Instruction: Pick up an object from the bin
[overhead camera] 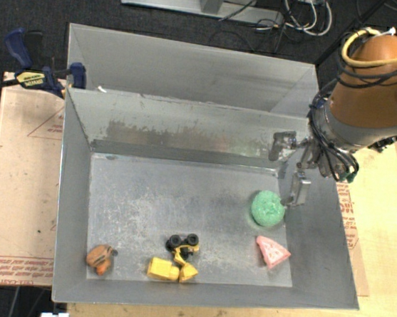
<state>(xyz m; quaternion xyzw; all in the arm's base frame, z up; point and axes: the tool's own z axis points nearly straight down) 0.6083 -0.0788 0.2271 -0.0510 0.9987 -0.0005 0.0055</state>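
Note:
My gripper (291, 171) hangs at the bin's right side, under the arm's orange cover, open with nothing between its fingers. One metal finger (297, 189) reaches down just above and right of a green ball (268, 209); whether it touches the ball I cannot tell. The other finger (283, 146) stands higher, near the back wall. A pink wedge-shaped piece (272, 251) lies on the floor just below the ball, toward the front right.
A yellow toy vehicle with black wheels (175, 260) lies near the front wall at the middle. An orange-brown small toy (101, 258) sits in the front left corner. The bin's right wall slopes close beside the gripper.

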